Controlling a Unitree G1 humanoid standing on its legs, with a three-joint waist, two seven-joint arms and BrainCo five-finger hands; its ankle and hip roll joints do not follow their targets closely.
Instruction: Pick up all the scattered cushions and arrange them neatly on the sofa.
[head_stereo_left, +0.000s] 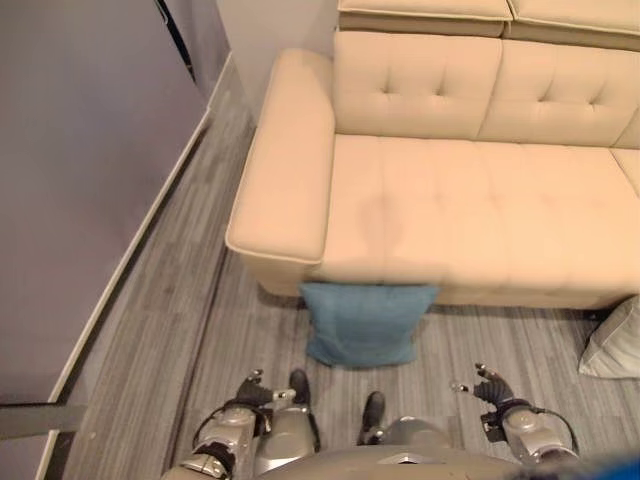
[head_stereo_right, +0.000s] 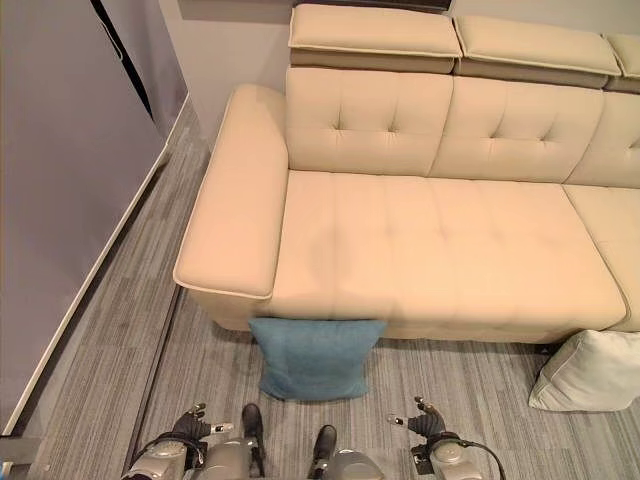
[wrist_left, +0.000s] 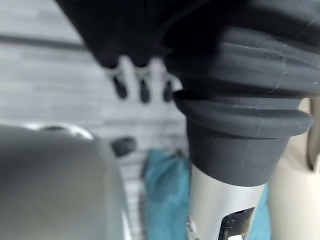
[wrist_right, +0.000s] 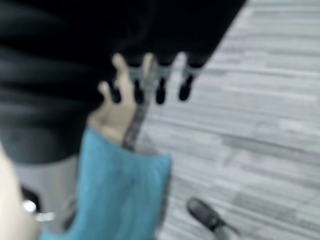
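I find one cushion (head_stereo_right: 315, 357) on the floor (head_stereo_right: 130, 330), leaning against the sofa (head_stereo_right: 430, 240) front near its left armrest. A second cushion (head_stereo_right: 590, 370) lies on the floor well right, before the sofa.

The sofa (head_stereo_right: 430, 240) and floor are seen from above by both head views; the blue cushion (wrist_left: 165, 185) is shared by both close wrist views.

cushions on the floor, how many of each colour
blue cushion: 1, leaning against the sofa front
pale grey-white cushion: 1, on the floor by the sofa's right part
total: 2, none on the sofa seat yet
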